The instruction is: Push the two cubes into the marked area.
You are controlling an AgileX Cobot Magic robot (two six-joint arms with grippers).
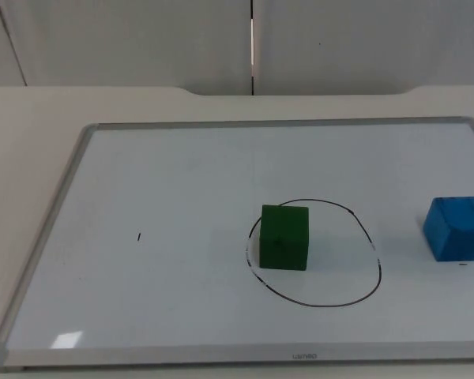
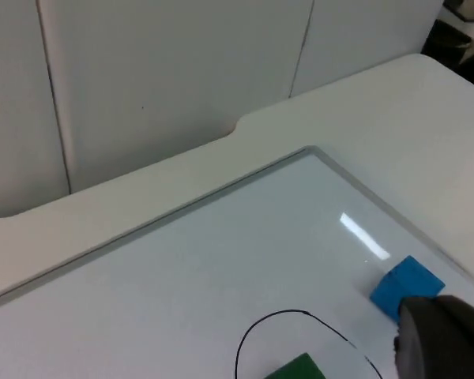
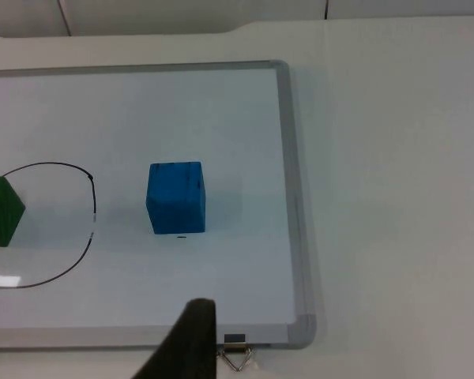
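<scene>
One black fingertip (image 2: pixel 442 339) per wrist view; left jaws shut, right jaws' state unclear

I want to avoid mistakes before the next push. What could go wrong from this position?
1. The blue cube sits near the whiteboard's right frame, outside the drawn circle; an off-centre push could turn it or send it past the circle.
2. The green cube stands inside, close to the circle's left line; if the blue cube bumps it, it may slide out.
</scene>
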